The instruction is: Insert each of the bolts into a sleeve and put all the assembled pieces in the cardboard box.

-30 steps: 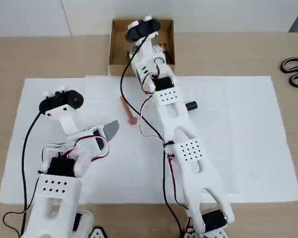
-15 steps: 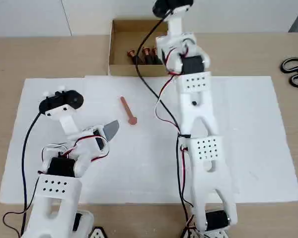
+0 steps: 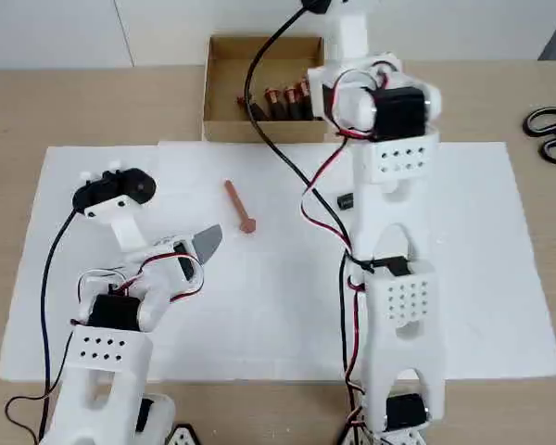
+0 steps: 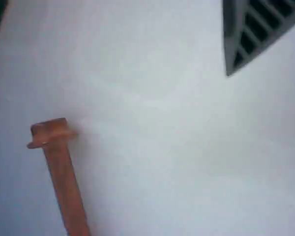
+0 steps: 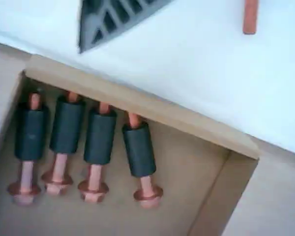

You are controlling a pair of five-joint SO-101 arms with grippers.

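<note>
Left gripper (image 3: 204, 243): jaws apart, nothing held; hung low over the white sheet (image 3: 463, 278).
Right gripper (image 5: 105, 29): jaws apart, empty; hung above the near wall of the cardboard box (image 5: 152, 114).
Loose bolt (image 3: 240, 205): copper-coloured, lay flat on the sheet near the left gripper, not touching it.
Loose sleeve (image 3: 345, 199): black, lay on the sheet just beside the right arm, partly hidden.
Assembled pieces (image 5: 101, 135): four bolts in black sleeves, side by side in the box.
Scissors (image 3: 549, 130): lay on the table (image 3: 74, 102), well apart.
</note>
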